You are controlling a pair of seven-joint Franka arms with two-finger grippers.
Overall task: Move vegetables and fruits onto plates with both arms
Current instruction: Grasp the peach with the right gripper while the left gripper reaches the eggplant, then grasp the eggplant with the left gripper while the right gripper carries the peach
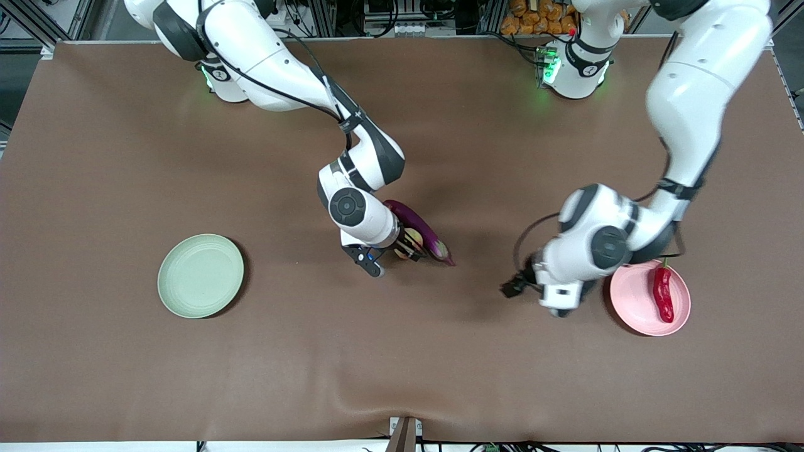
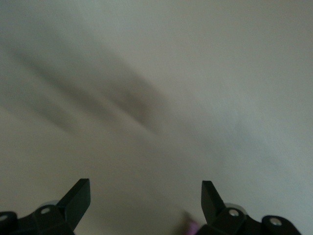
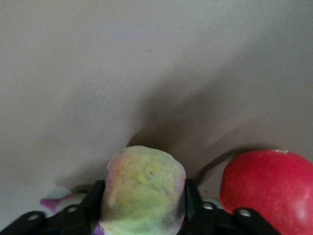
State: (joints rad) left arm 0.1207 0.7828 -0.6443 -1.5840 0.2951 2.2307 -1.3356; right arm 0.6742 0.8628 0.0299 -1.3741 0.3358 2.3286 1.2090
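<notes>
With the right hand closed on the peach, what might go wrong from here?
1. The right hand grips the peach with the red fruit close beside it and the eggplant alongside; lifting may nudge or roll either one.
2. The peach bulges past the fingers, so it may slip on the way to the green plate.
3. The left hand, open beside the pink plate with the chili pepper, may brush its rim.
</notes>
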